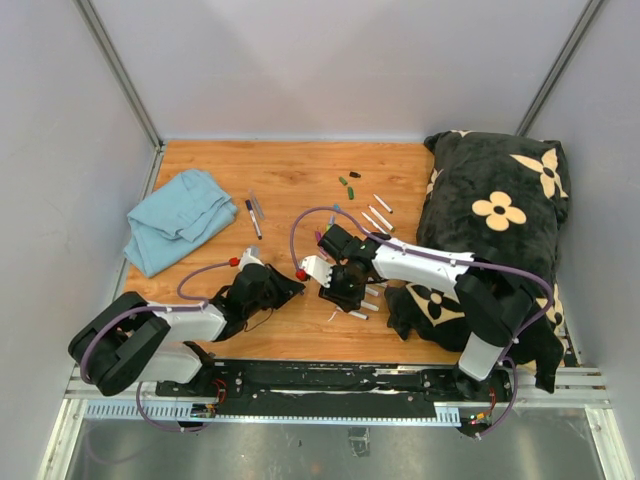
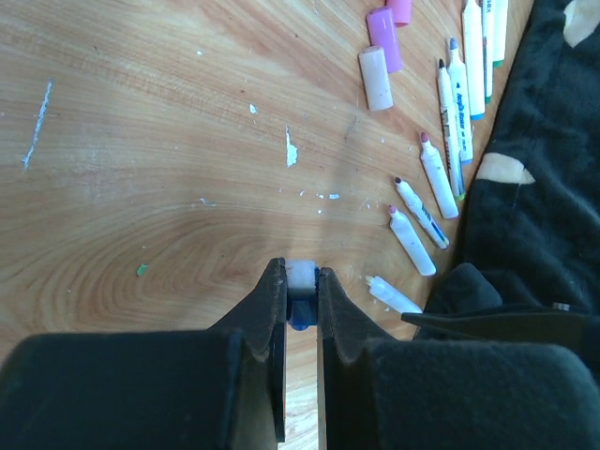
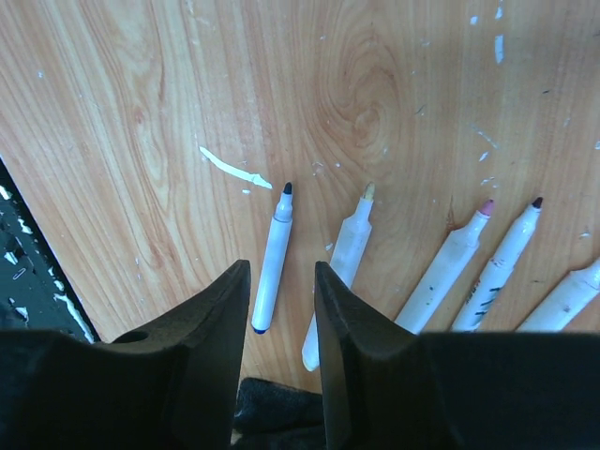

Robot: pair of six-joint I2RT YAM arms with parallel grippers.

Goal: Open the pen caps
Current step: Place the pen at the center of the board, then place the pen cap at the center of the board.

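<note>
Looking down from above: we see the left gripper [image 1: 293, 289] and the right gripper [image 1: 320, 272] close together at the near centre of the wooden table [image 1: 290, 170].
Caps, top view: a few loose pen caps [image 1: 348, 181], green and black, lie at the far centre, well apart from both grippers.
Pens, top view: several white pens [image 1: 378, 214] lie just left of the black flowered blanket [image 1: 500, 210], and two pens [image 1: 253, 214] lie beside the blue cloth [image 1: 180, 225] at the far left. They are too small for us to tell whether they are capped.
Left wrist, grip: the left fingers [image 2: 270, 309] are pinched closed on a small white and blue piece [image 2: 300, 281]. We judge it a pulled cap, though it could be a barrel end.
Left wrist, table: about six bare-tipped pens [image 2: 412, 242] fan out along the blanket's edge on the right. Farther off lie a purple cap [image 2: 384, 33] and a pale cap [image 2: 375, 80].
Right wrist, grip: the right fingers [image 3: 216, 319] stand apart and hold nothing. A black-tipped pen [image 3: 272, 262] lies on the wood in the gap between them.
Right wrist, table: to its right lie four more uncapped pens [image 3: 455, 267], with yellowish, pink and dark tips where these show. A white scrap [image 3: 234, 169] lies to the far left.
Done, by our judgement: every pen close to the grippers shows a bare tip, so most of the work looks finished.
Left, by our judgement: the pinched piece needs setting down, and the far pens and the pair by the cloth need checking.
</note>
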